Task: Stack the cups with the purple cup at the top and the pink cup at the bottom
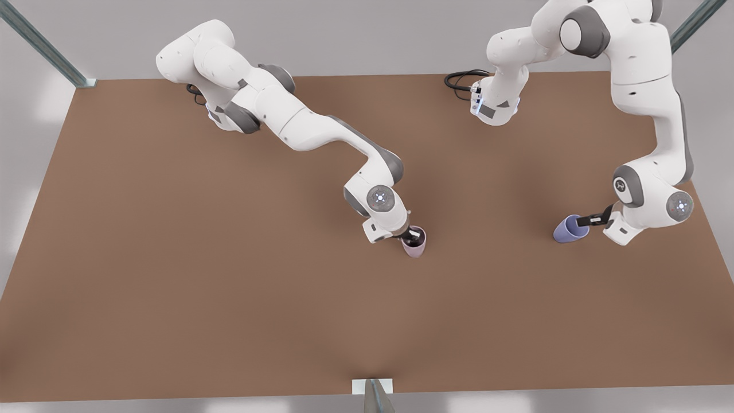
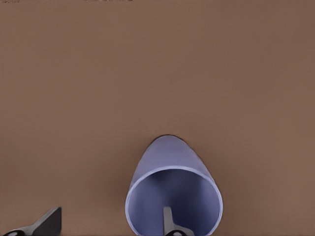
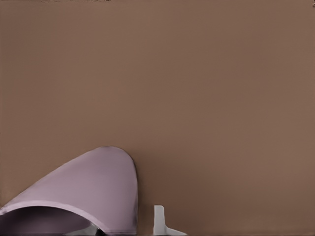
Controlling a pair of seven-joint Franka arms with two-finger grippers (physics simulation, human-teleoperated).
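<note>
The purple cup (image 1: 569,229) stands on the brown table (image 1: 229,258) toward the front view's right. My left gripper (image 1: 586,221) is open at its rim: in the left wrist view one finger (image 2: 168,220) is inside the purple cup (image 2: 170,167) and the other finger (image 2: 49,221) is well outside it. The pink cup (image 1: 414,243) stands near the table's middle. My right gripper (image 1: 410,234) reaches down onto its rim. In the right wrist view one finger (image 3: 158,220) stands just outside the pink cup (image 3: 93,182), a small gap from the wall; the other is mostly hidden inside.
The two cups stand far apart on the bare brown table. Both arm bases sit along the far edge, with black cables (image 1: 461,79) beside one. A small metal bracket (image 1: 373,390) is at the near edge.
</note>
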